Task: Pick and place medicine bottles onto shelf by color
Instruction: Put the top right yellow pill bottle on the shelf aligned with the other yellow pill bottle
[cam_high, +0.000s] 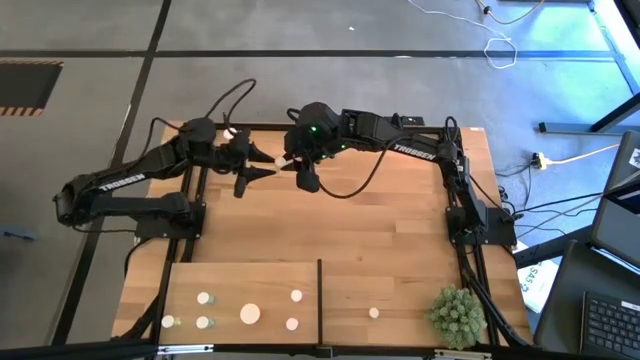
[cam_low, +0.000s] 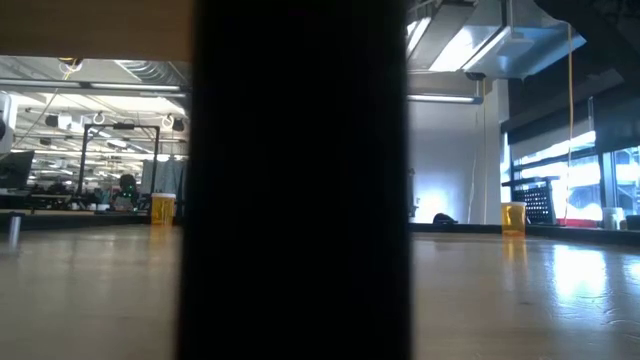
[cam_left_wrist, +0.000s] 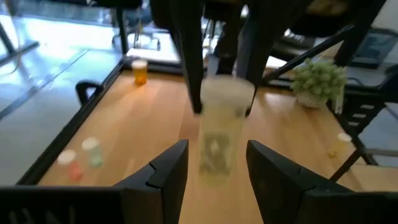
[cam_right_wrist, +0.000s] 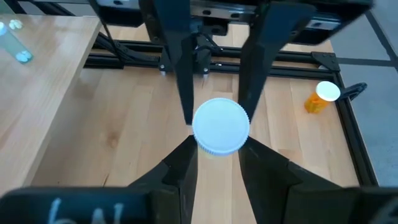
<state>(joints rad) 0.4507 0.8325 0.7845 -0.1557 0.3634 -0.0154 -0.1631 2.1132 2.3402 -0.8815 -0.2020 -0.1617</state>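
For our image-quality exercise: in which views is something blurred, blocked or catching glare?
Low view: a dark upright blocks the middle; window glare on the tabletop at right. Left wrist view: the held bottle is blurred. Right wrist view: its white cap is sharp.

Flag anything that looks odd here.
One pale bottle hangs in the air over the table's far middle, between both arms. The right gripper is shut on its white cap, and the left gripper is at its body. Nothing is spilled.

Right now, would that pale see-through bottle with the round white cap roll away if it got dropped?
Probably, if it landed on its side: the pale see-through bottle looks round, like its white cap. It likely feels light and stiff, since the right gripper holds it without squashing it.
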